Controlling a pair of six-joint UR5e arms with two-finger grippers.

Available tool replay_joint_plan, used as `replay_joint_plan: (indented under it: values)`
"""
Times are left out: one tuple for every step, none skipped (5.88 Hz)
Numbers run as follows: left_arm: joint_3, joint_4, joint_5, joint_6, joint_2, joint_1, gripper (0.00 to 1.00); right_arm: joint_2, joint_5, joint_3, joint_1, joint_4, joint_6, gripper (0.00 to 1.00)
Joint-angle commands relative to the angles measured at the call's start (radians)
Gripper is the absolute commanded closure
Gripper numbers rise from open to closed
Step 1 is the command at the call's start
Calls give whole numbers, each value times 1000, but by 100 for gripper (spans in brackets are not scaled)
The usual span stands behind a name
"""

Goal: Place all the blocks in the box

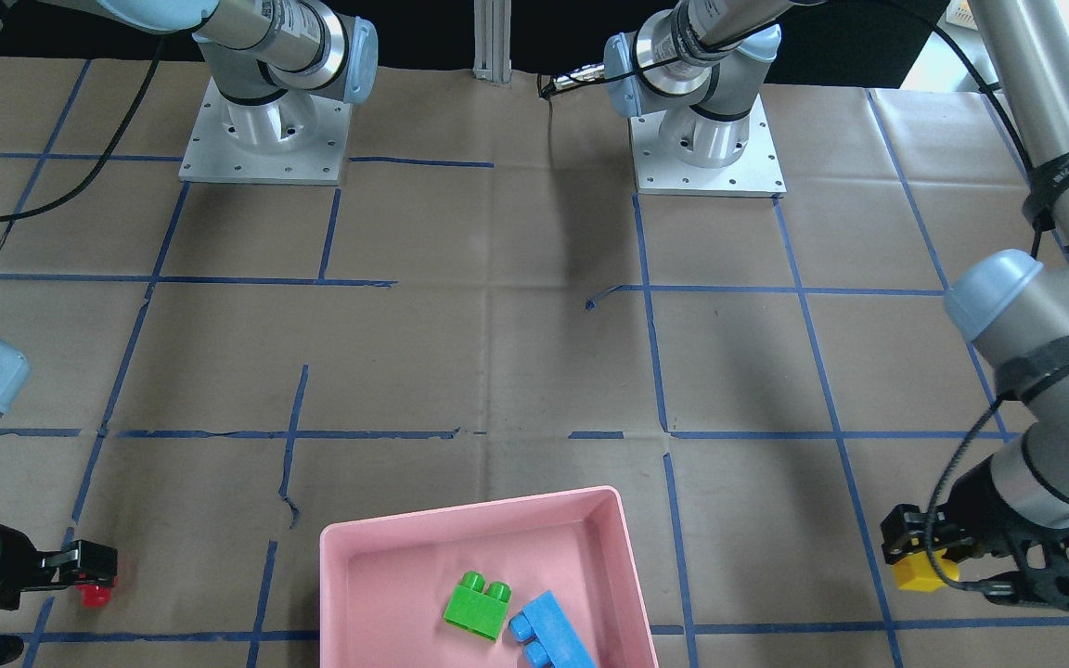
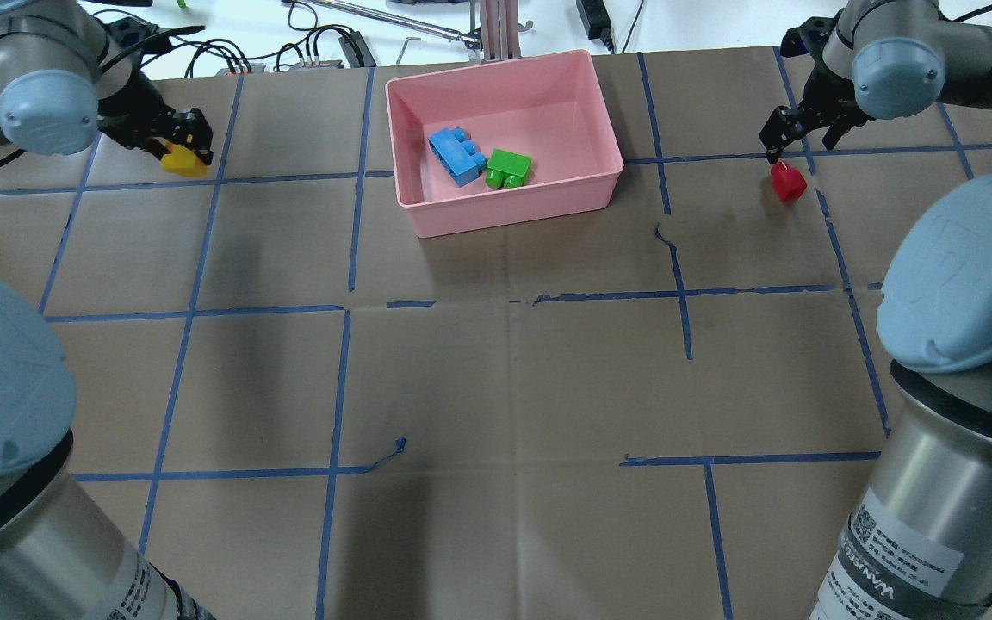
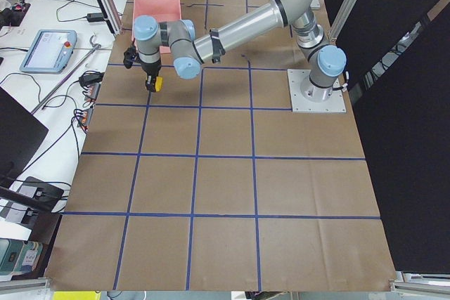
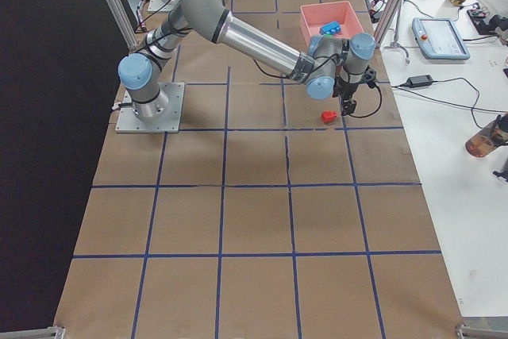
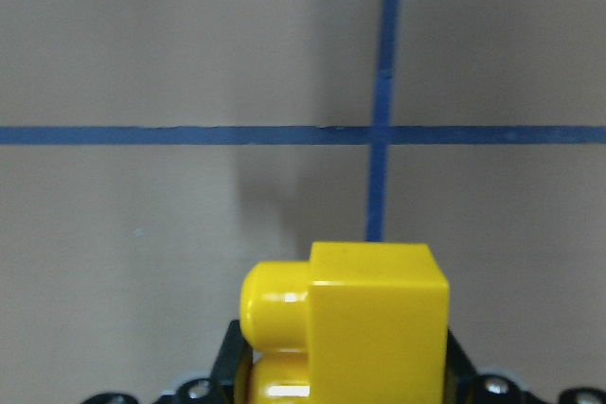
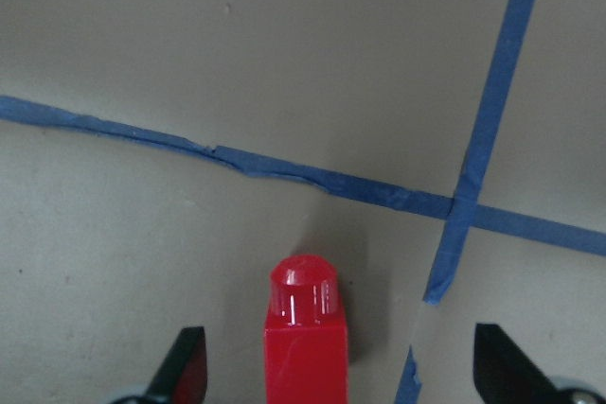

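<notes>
My left gripper is shut on the yellow two-stud brick, far left of the pink box. The left wrist view shows the yellow brick between the jaws, well above the paper. My right gripper is open, its fingertips standing wide on either side of the small red brick. The red brick stands on the paper, right of the box. The green brick and the light-blue brick lie side by side inside the box.
Brown paper with blue tape grid lines covers the table. The two arm bases stand on metal plates at the robot's edge. Cables and tools lie beyond the table's far edge, behind the box.
</notes>
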Motion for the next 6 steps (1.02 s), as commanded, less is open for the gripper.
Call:
replay_joint_plan:
  values:
    - [117, -12, 3, -2, -28, -244, 100, 17, -4, 24, -1, 0, 5, 8]
    - [128, -1, -9, -2, -67, -356, 100, 29, -4, 29, -1, -2, 6, 35]
    - [123, 2, 3, 7, -80, -418, 100, 26, -2, 20, -1, -2, 11, 58]
    - [117, 1, 10, 7, -87, -426, 58, 21, 1, 18, -1, -28, 13, 75]
    - [122, -13, 13, 8, -80, -425, 1, 21, 4, 18, 1, -75, 6, 85]
    - [108, -41, 15, 5, -43, -428, 0, 18, 7, 17, 1, -74, 5, 90]
